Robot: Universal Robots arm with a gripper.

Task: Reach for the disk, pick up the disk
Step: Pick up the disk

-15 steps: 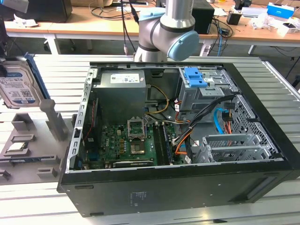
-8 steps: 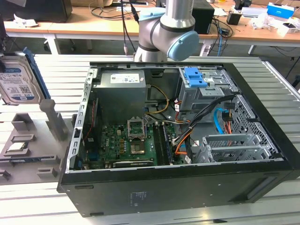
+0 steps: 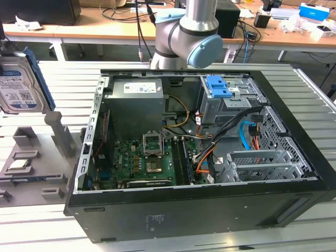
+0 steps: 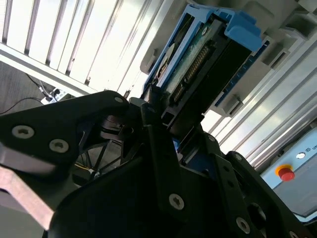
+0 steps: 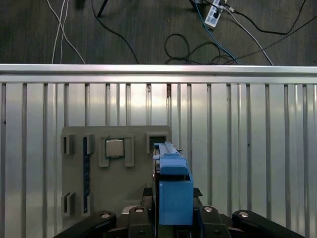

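At the exterior view's left edge, the flat silver-grey disk (image 3: pixel 18 86) with the white-and-blue label and blue plastic carrier rail stands on edge, label face toward the camera. It sits higher in that view than the tall grey slotted plastic stand (image 3: pixel 59 134), which is just to its right. Below them, the flat grey plastic tray (image 3: pixel 31 181) lies on the slatted metal table (image 3: pixel 157 241) and carries a small square metal chip (image 3: pixel 18 164). To the right, the open black computer case (image 3: pixel 199 210) lies on its side, motherboard and cables exposed. A blue plastic latch (image 3: pixel 218 86) sits near its rear. The grey robot arm (image 3: pixel 184 31) rises behind the case.

The first wrist view shows the black claw (image 5: pixel 174 208) closed on the disk (image 5: pixel 171 188), jaws against both sides of the blue carrier, above the tray (image 5: pixel 74 173) and beside the chip (image 5: pixel 114 148). The second wrist view shows the disk's (image 4: pixel 198 64) connector edge held in the claw (image 4: pixel 173 124).
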